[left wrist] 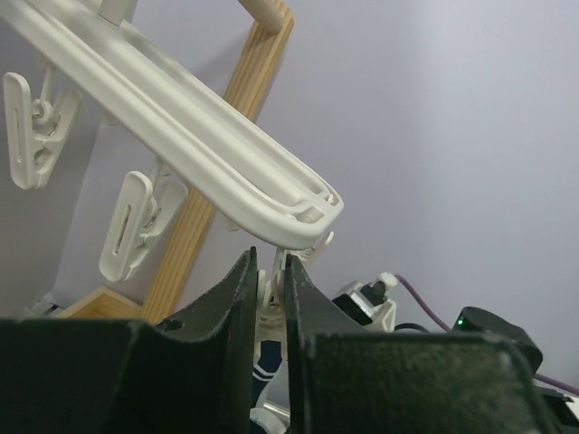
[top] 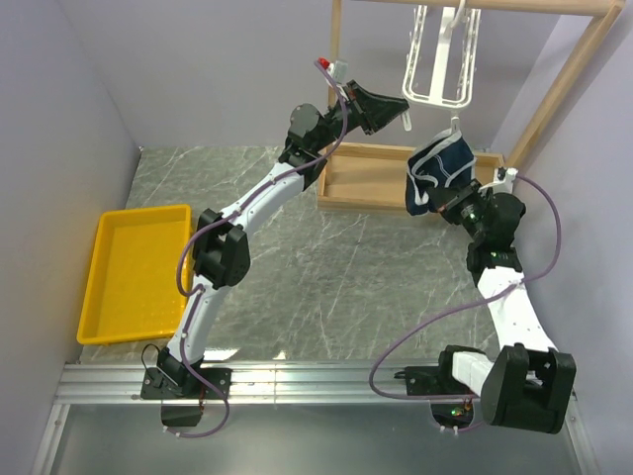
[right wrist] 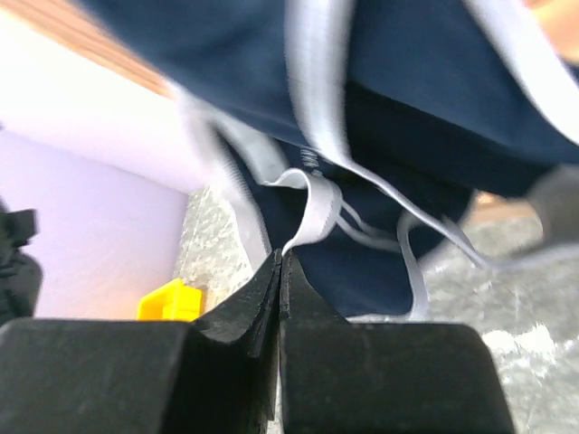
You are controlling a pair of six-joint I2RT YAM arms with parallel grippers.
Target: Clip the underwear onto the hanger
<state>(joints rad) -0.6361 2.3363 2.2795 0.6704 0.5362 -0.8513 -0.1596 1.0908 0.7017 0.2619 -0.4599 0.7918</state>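
**Underwear held up under the hanger, clipped at one corner**

Underwear [top: 442,163], navy with white trim, hangs bunched in the air above the far side of the worktop [top: 326,267]. It sits just below the lower end of the hanger [top: 440,59] and hangs from one of its clips by a top corner. The right gripper [top: 447,201] grasps it from the near side. In the right wrist view the jaws are pressed tight together on the cloth, and a loop of white trim curls at their tips.

The hanger, a white open frame, dangles tilted from the top bar of the wooden rack [top: 564,84]. The left gripper [top: 401,109] is at the hanger's lower corner, coming in from the left. Its jaws are nearly together, and a small white clip [left wrist: 271,276] under that corner is pinched in the narrow gap. Two more clips [left wrist: 134,226] hang free farther along the frame.

Behind and under the underwear lies the rack's shallow wooden base [top: 361,178], with its slanted post to the right. The left arm crosses in front of the rack's left upright. A yellow tray [top: 129,272] rests well apart at the left edge of the worktop.
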